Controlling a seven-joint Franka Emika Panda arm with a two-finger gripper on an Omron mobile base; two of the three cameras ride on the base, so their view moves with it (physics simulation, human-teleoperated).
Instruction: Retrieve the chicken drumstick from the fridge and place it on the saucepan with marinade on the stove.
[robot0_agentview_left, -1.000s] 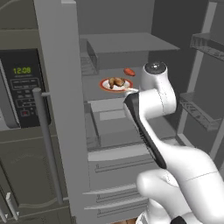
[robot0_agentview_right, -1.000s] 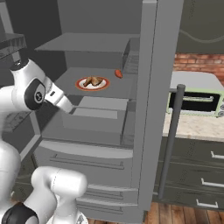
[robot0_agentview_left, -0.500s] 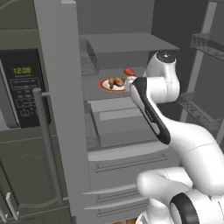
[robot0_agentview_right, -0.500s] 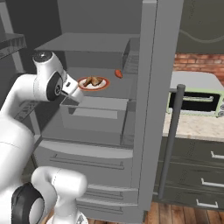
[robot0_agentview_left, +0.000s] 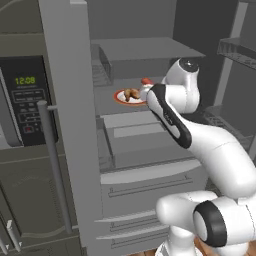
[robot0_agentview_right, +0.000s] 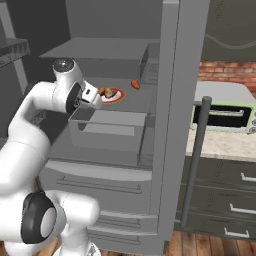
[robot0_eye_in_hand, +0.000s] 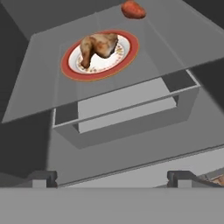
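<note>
Looking into the open fridge (robot0_agentview_left: 75, 125), we see the chicken drumstick (robot0_eye_in_hand: 97, 47) on a red-rimmed plate (robot0_eye_in_hand: 70, 65) on the shelf, a red-orange item (robot0_eye_in_hand: 133, 9) beyond, our gripper (robot0_eye_in_hand: 111, 177) short of it, fingers spread wide, seemingly empty.

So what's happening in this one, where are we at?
The robot arm is reaching into the open fridge toward the chicken drumstick, which lies on a red-rimmed plate on a shelf, with a small red-orange item beyond it. The gripper is open, holds nothing, and hangs short of the plate, above a grey bin below the shelf. The drumstick has not been picked up yet.
</note>
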